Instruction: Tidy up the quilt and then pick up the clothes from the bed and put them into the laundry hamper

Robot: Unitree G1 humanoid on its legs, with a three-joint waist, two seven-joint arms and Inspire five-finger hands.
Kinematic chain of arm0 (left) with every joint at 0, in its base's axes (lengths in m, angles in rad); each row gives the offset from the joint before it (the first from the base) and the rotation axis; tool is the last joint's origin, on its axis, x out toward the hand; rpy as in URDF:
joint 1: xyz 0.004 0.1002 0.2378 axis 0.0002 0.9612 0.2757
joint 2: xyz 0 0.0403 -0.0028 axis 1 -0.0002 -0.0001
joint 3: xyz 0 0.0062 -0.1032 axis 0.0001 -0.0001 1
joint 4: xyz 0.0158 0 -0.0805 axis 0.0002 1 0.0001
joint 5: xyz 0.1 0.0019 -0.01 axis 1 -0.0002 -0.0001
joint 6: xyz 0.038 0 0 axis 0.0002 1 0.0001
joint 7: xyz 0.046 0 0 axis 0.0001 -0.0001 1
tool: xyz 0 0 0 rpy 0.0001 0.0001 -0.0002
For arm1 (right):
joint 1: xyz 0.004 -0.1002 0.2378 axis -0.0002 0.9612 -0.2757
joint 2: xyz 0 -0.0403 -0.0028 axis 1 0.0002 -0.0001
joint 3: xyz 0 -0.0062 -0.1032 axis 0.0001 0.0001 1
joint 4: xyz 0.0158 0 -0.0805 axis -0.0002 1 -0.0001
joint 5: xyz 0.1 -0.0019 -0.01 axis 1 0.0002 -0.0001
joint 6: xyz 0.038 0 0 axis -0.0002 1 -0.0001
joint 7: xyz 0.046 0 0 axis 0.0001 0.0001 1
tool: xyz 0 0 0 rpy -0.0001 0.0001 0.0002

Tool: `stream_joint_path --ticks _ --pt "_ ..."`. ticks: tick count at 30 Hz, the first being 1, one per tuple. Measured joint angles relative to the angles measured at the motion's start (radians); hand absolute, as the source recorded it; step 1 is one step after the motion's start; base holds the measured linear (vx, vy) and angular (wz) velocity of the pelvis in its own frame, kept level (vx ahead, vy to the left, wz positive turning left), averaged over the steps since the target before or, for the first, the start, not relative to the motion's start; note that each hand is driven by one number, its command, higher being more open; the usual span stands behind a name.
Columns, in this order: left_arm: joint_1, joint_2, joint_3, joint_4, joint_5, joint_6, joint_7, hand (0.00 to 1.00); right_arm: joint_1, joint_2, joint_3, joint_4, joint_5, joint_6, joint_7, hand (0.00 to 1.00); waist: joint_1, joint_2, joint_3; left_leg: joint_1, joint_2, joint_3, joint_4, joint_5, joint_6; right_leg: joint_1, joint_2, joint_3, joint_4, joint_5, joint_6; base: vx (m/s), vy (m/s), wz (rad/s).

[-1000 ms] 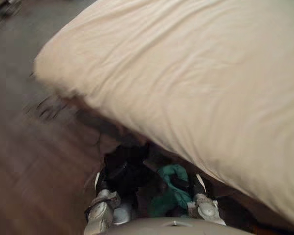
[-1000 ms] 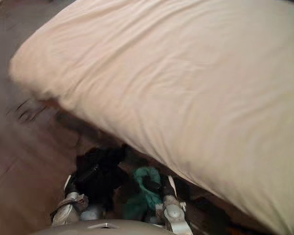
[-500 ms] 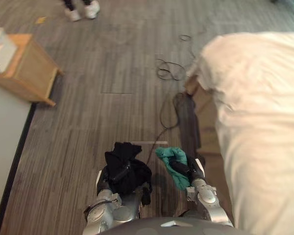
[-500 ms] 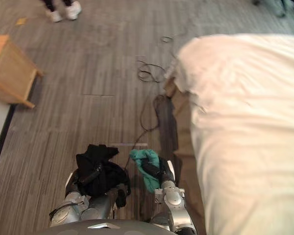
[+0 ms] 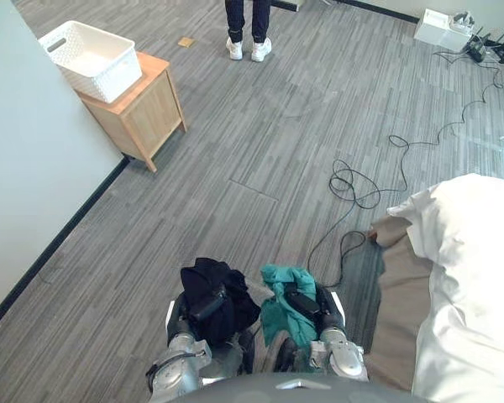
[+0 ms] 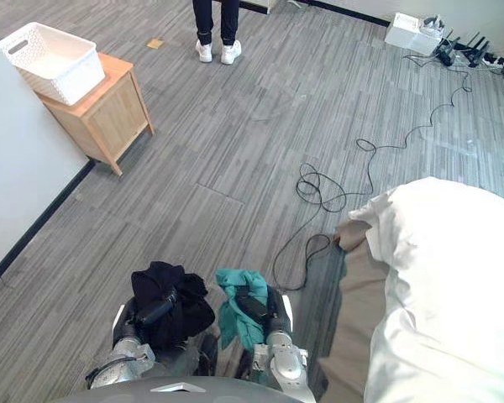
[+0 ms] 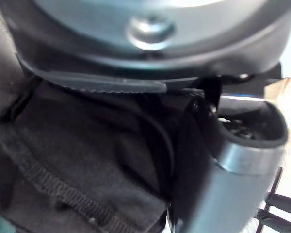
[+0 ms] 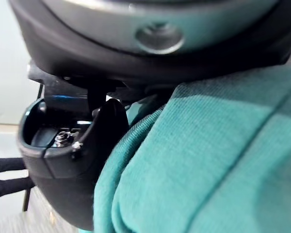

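Two garments in hand, hamper well apart

The left hand [image 5: 203,307] is clenched round a black garment [image 5: 212,277] and the right hand [image 5: 305,304] round a teal garment [image 5: 277,315]. The white hamper [image 5: 109,82] sits open-topped on a wooden cabinet [image 5: 143,113] by the wall. The quilt [image 5: 475,277] lies on the bed.

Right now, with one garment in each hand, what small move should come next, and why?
Probably step toward the white basket on the wooden cabinet, ahead to the left. The left hand is shut on the black garment, the right hand on the teal garment; the basket stands far off.
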Motion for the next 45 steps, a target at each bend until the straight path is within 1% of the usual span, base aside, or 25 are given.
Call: stream_joint_path --ticks 1,2,8,13,15,17,21,22,23,25,27,28,29,30,31,33,34,35,36,37,38,41,43,44,45 --pt "-0.004 0.001 -0.005 0.001 0.000 -0.001 -0.001 0.00 0.001 0.000 -0.003 -0.003 0.000 0.000 0.000 0.00 0.000 0.000 -0.001 0.008 0.002 0.005 -0.002 -0.004 -0.008 0.010 0.003 0.001 -0.013 0.000 0.001 0.14 -0.043 -0.02" --pt "-0.037 0.069 -0.084 0.176 0.001 -0.003 -0.021 0.00 -0.041 -0.008 -0.063 0.141 0.002 0.000 0.021 0.00 -0.005 -0.009 -0.103 0.089 0.043 0.047 -0.137 0.025 0.016 0.066 -0.005 0.071 -0.234 0.170 0.045 0.05 -0.014 -0.02" --pt "-0.030 0.070 -0.078 0.176 0.000 -0.003 -0.021 0.00 -0.026 -0.012 -0.062 0.141 0.001 0.000 0.028 0.00 -0.004 -0.007 -0.104 0.096 0.050 0.074 -0.137 0.018 0.005 0.058 -0.003 0.105 -0.233 0.170 0.044 0.00 -0.003 -0.14" --pt "-0.005 0.086 -0.080 0.176 -0.003 -0.001 -0.054 0.00 0.043 -0.062 -0.034 0.140 -0.015 0.000 0.083 0.00 -0.031 0.008 -0.104 0.131 0.063 0.104 -0.136 0.009 -0.010 0.085 0.002 0.123 -0.231 0.166 0.040 -0.01 -0.036 -0.16" --pt "-0.008 0.089 -0.085 0.176 -0.005 0.002 -0.067 0.00 0.061 -0.082 -0.027 0.132 -0.016 0.001 0.091 0.00 -0.039 0.019 -0.097 0.122 0.068 0.109 -0.105 -0.004 -0.030 0.088 0.003 0.125 -0.231 0.166 0.039 -0.04 -0.056 -0.06" --pt "-0.021 0.089 -0.105 0.163 -0.010 0.004 -0.090 0.00 0.083 -0.120 -0.023 0.068 -0.018 0.002 0.113 0.00 -0.054 0.059 -0.068 0.085 0.096 0.125 0.028 -0.059 -0.101 0.108 0.015 0.125 -0.219 0.145 0.031 -0.07 -0.084 -0.05" --pt "-0.015 0.091 -0.122 0.115 -0.017 0.005 -0.132 0.00 0.092 -0.165 -0.018 0.010 -0.047 0.002 0.142 0.00 -0.054 0.121 -0.034 0.005 0.153 0.163 0.261 -0.075 -0.129 0.124 0.025 0.145 -0.184 0.098 0.015 -0.09 -0.034 0.01" --pt "-0.007 0.084 -0.124 0.087 -0.019 0.005 -0.133 0.00 0.083 -0.174 -0.018 -0.004 -0.055 0.007 0.143 0.00 -0.049 0.132 -0.029 -0.038 0.168 0.172 0.339 -0.078 -0.163 0.131 0.023 0.151 -0.192 0.097 0.013 -0.05 -0.014 -0.07" --pt "0.005 0.084 -0.132 0.070 -0.030 0.004 -0.133 0.00 0.073 -0.183 -0.018 -0.006 -0.055 0.008 0.143 0.00 -0.042 0.139 -0.028 -0.052 0.168 0.172 0.309 -0.107 -0.147 0.128 0.017 0.153 -0.196 0.097 0.013 -0.03 -0.008 -0.10" --pt "0.013 0.083 -0.134 0.053 -0.048 0.004 -0.136 0.00 0.056 -0.190 -0.011 -0.014 -0.055 0.008 0.135 0.00 -0.028 0.140 -0.027 -0.082 0.177 0.162 0.205 -0.117 -0.149 0.107 0.011 0.160 -0.206 0.097 0.013 -0.04 0.022 -0.12" --pt "0.018 0.084 -0.131 0.050 -0.049 0.005 -0.138 0.00 0.034 -0.189 0.000 -0.023 -0.056 0.008 0.130 0.00 -0.022 0.135 -0.020 -0.091 0.182 0.161 0.096 -0.063 -0.148 0.104 0.003 0.171 -0.233 0.097 0.013 0.05 0.089 -0.15" --pt "0.019 0.083 -0.131 0.050 -0.049 0.007 -0.138 0.00 0.017 -0.190 0.012 -0.028 -0.057 0.008 0.127 0.00 -0.017 0.129 -0.016 -0.070 0.158 0.167 0.040 -0.035 -0.130 0.096 -0.007 0.173 -0.246 0.096 0.014 0.17 0.099 -0.22" --pt "0.012 0.074 -0.125 0.046 -0.049 0.007 -0.136 0.00 -0.007 -0.196 0.029 -0.029 -0.060 0.008 0.126 0.00 -0.009 0.136 -0.001 -0.069 0.159 0.181 0.039 -0.031 -0.117 0.091 -0.006 0.166 -0.213 0.092 0.012 0.23 0.118 -0.20" --pt "0.012 0.076 -0.120 0.040 -0.049 0.007 -0.135 0.00 -0.011 -0.194 0.042 -0.031 -0.067 0.008 0.126 0.00 -0.004 0.124 0.008 -0.075 0.159 0.186 0.053 -0.030 -0.107 0.088 -0.010 0.164 -0.203 0.092 0.015 0.21 0.101 -0.07" --pt "0.003 0.084 -0.103 0.040 -0.055 0.007 -0.130 0.00 -0.014 -0.191 0.061 -0.032 -0.089 0.008 0.128 0.00 0.002 0.109 0.018 -0.083 0.164 0.191 0.095 -0.044 -0.046 0.104 -0.018 0.157 -0.208 0.087 0.057 0.23 0.138 0.06" --pt "-0.006 0.089 -0.086 0.039 -0.062 0.007 -0.128 0.00 -0.008 -0.180 0.085 -0.038 -0.093 0.008 0.133 0.00 0.022 0.083 0.022 -0.083 0.164 0.188 0.128 -0.081 -0.029 0.124 -0.019 0.152 -0.217 0.078 0.078 0.32 0.112 0.05" --pt "-0.014 0.094 -0.078 0.039 -0.077 0.007 -0.127 0.00 -0.013 -0.161 0.088 -0.037 -0.094 0.008 0.140 0.00 0.030 0.059 0.025 -0.080 0.163 0.185 0.145 -0.120 -0.014 0.090 -0.027 0.152 -0.116 0.015 0.106 0.37 0.067 -0.02" --pt "-0.021 0.110 -0.079 0.041 -0.088 0.008 -0.127 0.00 -0.024 -0.146 0.084 -0.035 -0.094 0.010 0.140 0.00 0.028 0.040 0.034 -0.058 0.157 0.191 0.143 -0.139 -0.011 0.009 -0.056 0.161 0.089 -0.058 0.125 0.29 0.058 -0.05" --pt "-0.024 0.118 -0.081 0.043 -0.088 0.009 -0.127 0.00 -0.033 -0.139 0.080 -0.032 -0.095 0.013 0.140 0.00 0.026 0.033 0.039 -0.037 0.152 0.192 0.136 -0.150 -0.011 -0.044 -0.073 0.171 0.230 -0.074 0.138 0.31 0.073 0.00" --pt "-0.024 0.132 -0.084 0.044 -0.088 0.020 -0.125 0.00 -0.040 -0.122 0.067 -0.015 -0.098 0.023 0.139 0.00 0.014 0.021 0.045 0.023 0.142 0.188 0.113 -0.165 -0.007 -0.132 -0.107 0.193 0.487 -0.048 0.155 0.38 0.062 0.22" --pt "-0.022 0.158 -0.095 0.044 -0.088 0.026 -0.118 0.00 -0.041 -0.108 0.062 0.000 -0.116 0.033 0.135 0.00 -0.007 0.015 0.048 0.097 0.135 0.165 0.082 -0.178 0.002 -0.182 -0.129 0.199 0.674 -0.035 0.140 0.42 0.041 0.38" --pt "-0.024 0.187 -0.104 0.043 -0.088 0.024 -0.097 0.00 -0.019 -0.107 0.057 0.000 -0.130 0.038 0.130 0.00 -0.041 0.025 0.050 0.248 0.147 0.107 -0.034 -0.180 0.004 -0.251 -0.118 0.154 0.813 -0.082 0.072 0.50 -0.025 0.60" --pt "-0.052 0.191 -0.113 0.046 -0.088 0.023 -0.082 0.00 -0.030 -0.105 0.050 -0.031 -0.130 0.034 0.125 0.00 -0.073 0.051 0.062 0.338 0.202 0.047 -0.109 -0.180 0.004 -0.365 -0.068 0.079 0.730 -0.119 0.012 0.57 -0.122 0.70" --pt "-0.062 0.192 -0.119 0.046 -0.088 0.023 -0.081 0.00 -0.038 -0.105 0.047 -0.039 -0.129 0.034 0.124 0.00 -0.085 0.058 0.066 0.347 0.218 0.036 -0.115 -0.180 0.004 -0.397 -0.058 0.062 0.675 -0.120 0.010 0.58 -0.184 0.85" --pt "-0.092 0.193 -0.137 0.051 -0.087 0.023 -0.082 0.00 -0.050 -0.104 0.040 -0.052 -0.127 0.029 0.120 0.00 -0.096 0.069 0.072 0.366 0.244 0.020 -0.115 -0.179 0.003 -0.443 -0.048 0.037 0.494 -0.093 0.023 0.60 -0.222 0.84"
